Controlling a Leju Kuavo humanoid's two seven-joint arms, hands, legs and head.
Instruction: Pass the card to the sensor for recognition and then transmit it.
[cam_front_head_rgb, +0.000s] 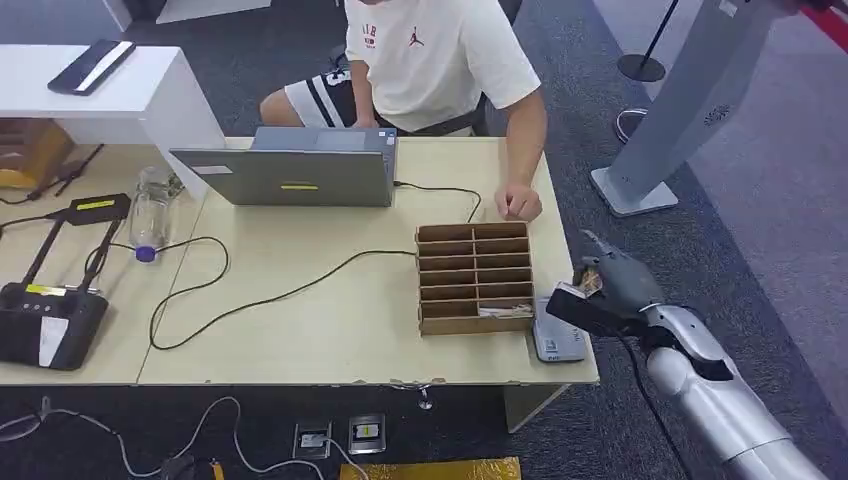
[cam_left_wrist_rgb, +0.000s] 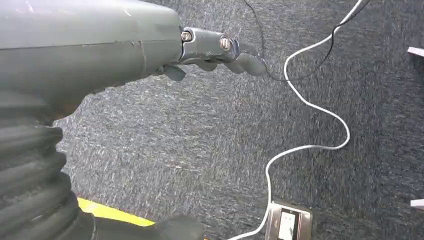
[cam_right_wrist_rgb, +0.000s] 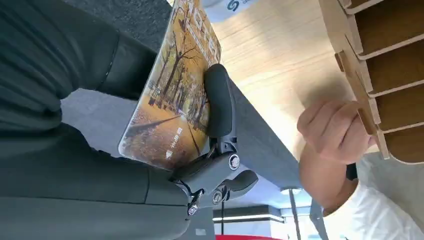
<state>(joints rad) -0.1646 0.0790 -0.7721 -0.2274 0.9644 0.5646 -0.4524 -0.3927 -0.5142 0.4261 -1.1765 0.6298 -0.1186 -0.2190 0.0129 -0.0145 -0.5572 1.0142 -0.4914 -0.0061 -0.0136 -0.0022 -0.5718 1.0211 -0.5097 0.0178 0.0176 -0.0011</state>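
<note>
My right hand (cam_front_head_rgb: 606, 288) holds a card (cam_right_wrist_rgb: 172, 95) printed with yellow autumn trees, pinched between thumb and fingers (cam_right_wrist_rgb: 219, 102). The hand hovers at the table's right front corner, just above and beside a small grey-white sensor pad (cam_front_head_rgb: 556, 336). The card (cam_front_head_rgb: 588, 283) shows as a small edge inside the hand. The sensor lies right of a brown wooden slotted rack (cam_front_head_rgb: 475, 277). My left hand (cam_left_wrist_rgb: 220, 52) hangs over the dark carpet, fingers stretched open with nothing in them.
A person sits behind the table with a hand (cam_front_head_rgb: 518, 203) resting near the rack. A grey laptop (cam_front_head_rgb: 290, 170), black cables (cam_front_head_rgb: 250, 290), a water bottle (cam_front_head_rgb: 152, 212) and black devices (cam_front_head_rgb: 45, 315) lie on the table's left. A grey stand base (cam_front_head_rgb: 640, 185) is on the floor right.
</note>
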